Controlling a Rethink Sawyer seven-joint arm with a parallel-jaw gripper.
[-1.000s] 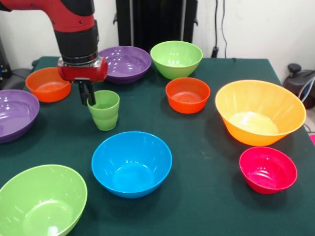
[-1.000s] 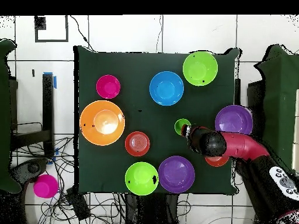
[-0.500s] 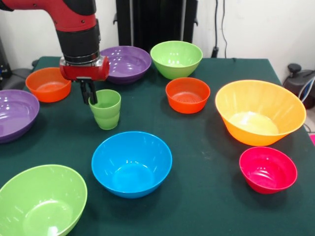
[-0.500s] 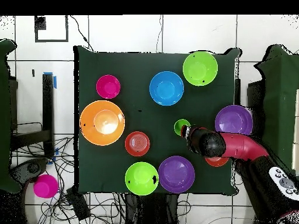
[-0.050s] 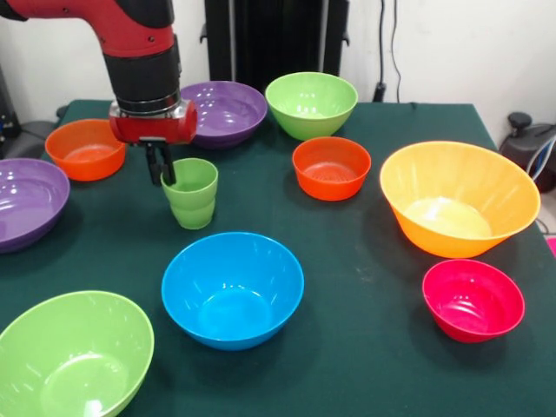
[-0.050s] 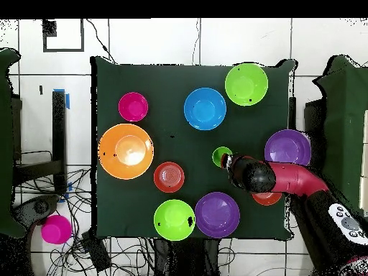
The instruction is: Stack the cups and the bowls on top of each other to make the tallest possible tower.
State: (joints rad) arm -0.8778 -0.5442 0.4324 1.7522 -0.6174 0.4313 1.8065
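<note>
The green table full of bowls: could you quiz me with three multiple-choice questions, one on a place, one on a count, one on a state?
1. What stands at the pincer?
A. small light-green plastic cup
B. glossy blue plastic bowl
C. large orange plastic bowl

2. How many purple bowls?
A. one
B. two
C. four

3. The light-green cup is:
A. tipped over
B. upright
C. inside a bowl

Answers: 1 A, the pincer hangs at the cup's rim. 2 B, one purple bowl at the back, another at the edge. 3 B, its mouth faces up.
</note>
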